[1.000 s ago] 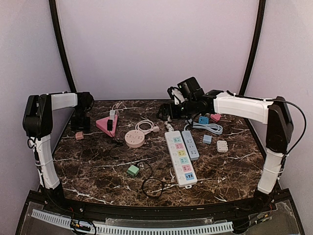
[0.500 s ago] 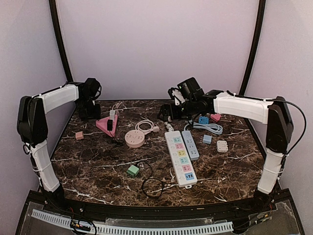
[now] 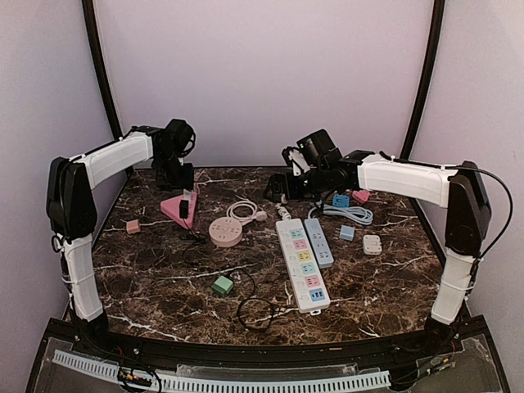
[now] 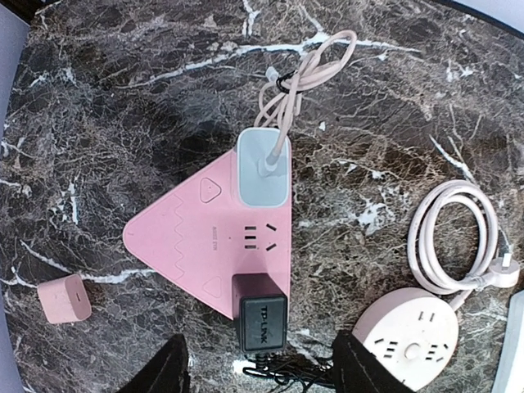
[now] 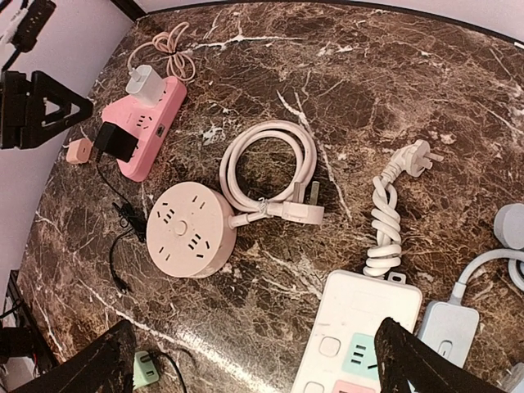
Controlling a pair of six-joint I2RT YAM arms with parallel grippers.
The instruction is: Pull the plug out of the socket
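At the far left of the table (image 3: 164, 286) lies a small pink cube (image 3: 133, 226). Just right of it, the left gripper (image 3: 177, 182) hangs over the pink triangular socket (image 3: 173, 205), its fingers (image 4: 168, 370) spread with nothing between them. The black plug (image 4: 262, 311) sits in the socket's near edge (its label reads TP-LINK), in line with the gap between those fingers. A pale grey charger (image 4: 264, 168) occupies the far edge. Next comes a round pink socket (image 3: 225, 232), then a long white power strip (image 3: 301, 264). The right gripper (image 3: 282, 187) hovers above the back middle of the table, spread wide and holding nothing.
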